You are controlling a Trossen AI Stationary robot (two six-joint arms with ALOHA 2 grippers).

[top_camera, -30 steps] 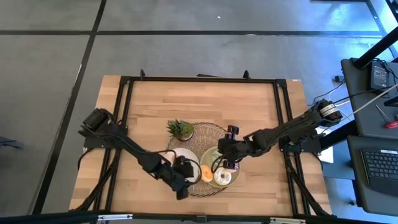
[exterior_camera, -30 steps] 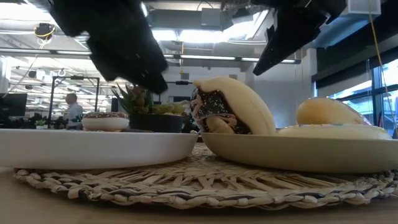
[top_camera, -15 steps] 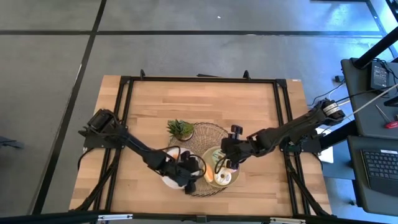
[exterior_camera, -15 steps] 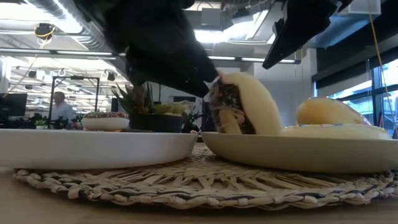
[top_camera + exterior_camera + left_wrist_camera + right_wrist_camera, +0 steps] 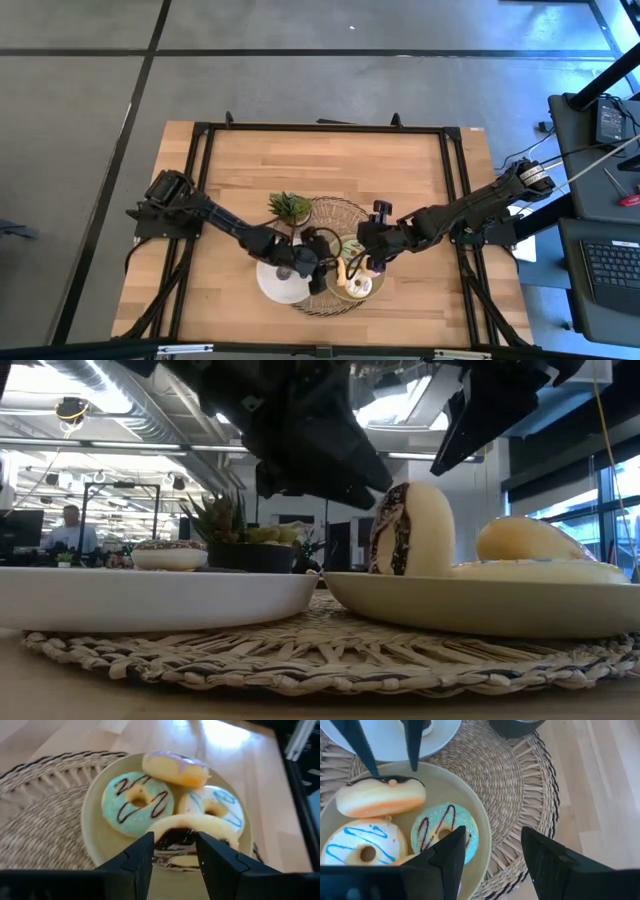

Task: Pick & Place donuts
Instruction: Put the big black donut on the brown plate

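The left gripper is part open at the chocolate donut, which stands on edge in the pale-green plate, frosted face turned sideways toward the white plate. Just past its fingertips lie the green donut, the white donut and a pink one. The right gripper hovers above the same plate, fingers spread and empty.

No readable text, label, brand, number or sign anywhere in my views.
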